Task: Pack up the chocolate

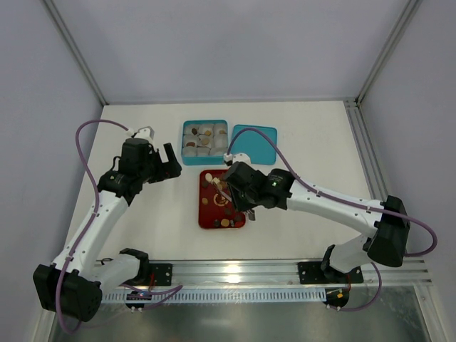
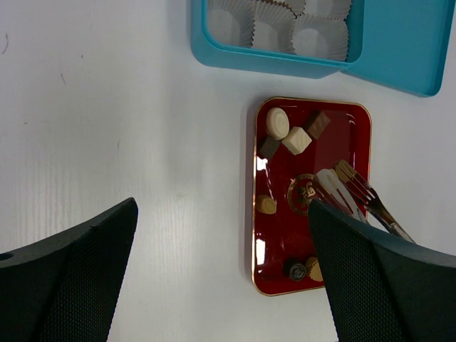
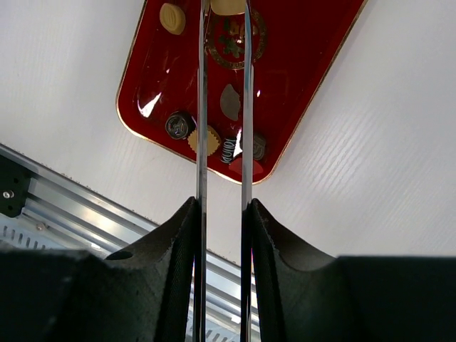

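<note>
Several pieces of chocolate (image 2: 277, 122) lie on a red tray (image 2: 281, 235): cream, tan and dark brown, round and square. My right gripper (image 3: 222, 206) is shut on metal tongs (image 3: 201, 107) that reach out over the tray (image 3: 306, 64). A tan chocolate (image 3: 228, 6) shows between the tong tips at the top edge; whether it is pinched I cannot tell. My left gripper (image 2: 222, 214) hangs open over bare table just left of the tray, holding nothing. From above, the left gripper (image 1: 160, 165) is left of the tray (image 1: 214, 222), and the right gripper (image 1: 239, 189) is over it.
A teal box (image 1: 187, 142) with grey-white paper cups, some filled, stands behind the tray. Its teal lid (image 1: 253, 144) lies beside it on the right. An aluminium rail (image 3: 71, 206) runs along the table's near edge.
</note>
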Motion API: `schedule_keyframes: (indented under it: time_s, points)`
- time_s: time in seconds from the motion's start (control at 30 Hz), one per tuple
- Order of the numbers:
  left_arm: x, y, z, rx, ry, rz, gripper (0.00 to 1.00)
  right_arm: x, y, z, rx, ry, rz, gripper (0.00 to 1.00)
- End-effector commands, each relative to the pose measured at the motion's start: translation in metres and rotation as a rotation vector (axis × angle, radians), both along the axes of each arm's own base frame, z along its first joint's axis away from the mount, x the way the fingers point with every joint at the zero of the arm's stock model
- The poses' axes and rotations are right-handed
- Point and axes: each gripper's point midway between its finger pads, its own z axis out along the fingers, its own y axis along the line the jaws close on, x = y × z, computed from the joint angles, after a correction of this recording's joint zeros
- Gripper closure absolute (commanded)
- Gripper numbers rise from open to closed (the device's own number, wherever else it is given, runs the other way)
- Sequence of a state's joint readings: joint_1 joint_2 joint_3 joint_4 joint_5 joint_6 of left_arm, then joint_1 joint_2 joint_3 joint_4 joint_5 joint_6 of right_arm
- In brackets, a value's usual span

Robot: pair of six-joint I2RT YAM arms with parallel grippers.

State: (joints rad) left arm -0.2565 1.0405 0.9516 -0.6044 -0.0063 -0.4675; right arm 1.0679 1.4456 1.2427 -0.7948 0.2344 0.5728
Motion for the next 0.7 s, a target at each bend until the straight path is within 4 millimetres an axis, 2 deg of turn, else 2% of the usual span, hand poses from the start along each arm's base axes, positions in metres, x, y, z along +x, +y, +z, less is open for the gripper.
schedule_keyframes:
  time_s: [0.0,0.2,0.43,0.47,0.53,0.6,0.63,0.67]
  points:
    - [0.001,0.001,0.003,-0.005,-0.013,0.003,0.0,0.018,0.007,0.043,0.097,-0.091,-0.018,0.64]
    - [0.001,0.001,0.002,-0.004,-0.01,0.002,0.0,0.051,0.006,0.07,0.142,-0.148,-0.051,0.64]
    - [0.001,0.002,0.002,-0.001,-0.009,0.003,0.0,0.107,0.002,0.096,0.182,-0.213,-0.107,0.64]
    - [0.001,0.001,0.002,-0.003,-0.009,0.003,0.0,0.115,0.003,0.091,0.17,-0.209,-0.114,0.64]
    - [0.001,0.001,0.002,-0.004,-0.01,0.003,0.0,0.134,0.002,0.096,0.176,-0.227,-0.129,0.64]
    - [0.001,0.001,0.001,-0.001,-0.008,0.002,0.0,0.151,0.004,0.085,0.16,-0.214,-0.135,0.64]
    - [0.001,0.001,0.002,-0.002,-0.009,0.002,0.0,0.157,0.006,0.089,0.168,-0.221,-0.133,0.64]
    - [0.001,0.001,0.001,-0.002,-0.007,0.003,0.0,0.165,0.012,0.077,0.156,-0.201,-0.129,0.64]
